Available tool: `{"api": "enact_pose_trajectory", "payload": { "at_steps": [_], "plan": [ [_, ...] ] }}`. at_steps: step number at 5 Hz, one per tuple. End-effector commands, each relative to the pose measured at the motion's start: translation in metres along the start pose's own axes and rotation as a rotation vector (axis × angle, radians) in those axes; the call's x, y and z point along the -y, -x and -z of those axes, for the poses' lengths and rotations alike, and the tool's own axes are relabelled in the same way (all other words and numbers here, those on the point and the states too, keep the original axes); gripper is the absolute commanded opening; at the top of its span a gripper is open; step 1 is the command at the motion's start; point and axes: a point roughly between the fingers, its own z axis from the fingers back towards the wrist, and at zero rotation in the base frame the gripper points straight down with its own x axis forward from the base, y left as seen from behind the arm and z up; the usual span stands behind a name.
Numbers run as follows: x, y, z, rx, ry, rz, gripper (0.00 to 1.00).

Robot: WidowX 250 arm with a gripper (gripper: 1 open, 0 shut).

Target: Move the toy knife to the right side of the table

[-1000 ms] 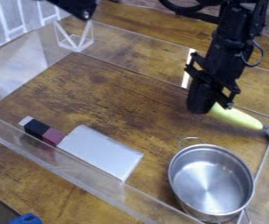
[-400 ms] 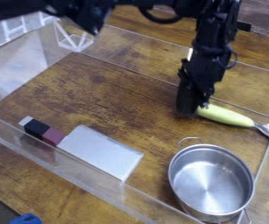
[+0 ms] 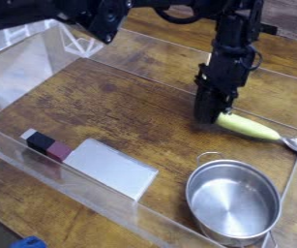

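Gripper (image 3: 210, 112) dark, low over the table (image 3: 118, 107), on the far side of the metal pot (image 3: 233, 199), which serves as landmark. Its jaws read as together. Fingertips blur into one black shape; whether they pinch anything is not clear. Arm (image 3: 235, 48) comes in from the top of the view, its upper stretch cut off by the edge, cables and joints merging into one dark mass.

Toy knife (image 3: 249, 127): near end of the yellow-green handle lost against the gripper, so the point of contact cannot be made out. Silver tip visible, close by the clear wall, beyond the pot and to its right in the view. Pot cut by nothing, though the wall's glare muddles its lower rim. Blue item (image 3: 32, 242) far off to the pot's left, mostly out of frame at the bottom edge.

Knife relative to gripper: handle begins right at the fingertips and runs off rightward in the view, toward the viewer, lying between gripper and pot's far rim at its near end, the tip farthest from the gripper.

Against the first frame: gripper and arm now sit more to the left in the view; knife a little to the left too, tip included. Pot unmoved. Grey slab (image 3: 109, 169), left of the pot, likewise unmoved.
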Motion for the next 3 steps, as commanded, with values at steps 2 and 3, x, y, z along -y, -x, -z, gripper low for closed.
{"api": "enact_pose_trajectory", "payload": {
  "at_steps": [2,3],
  "plan": [
    [0.027,0.010,-0.056,0.085,-0.030,0.108,0.00],
    [0.031,0.012,-0.060,0.083,-0.008,0.082,0.00]
  ]
}}
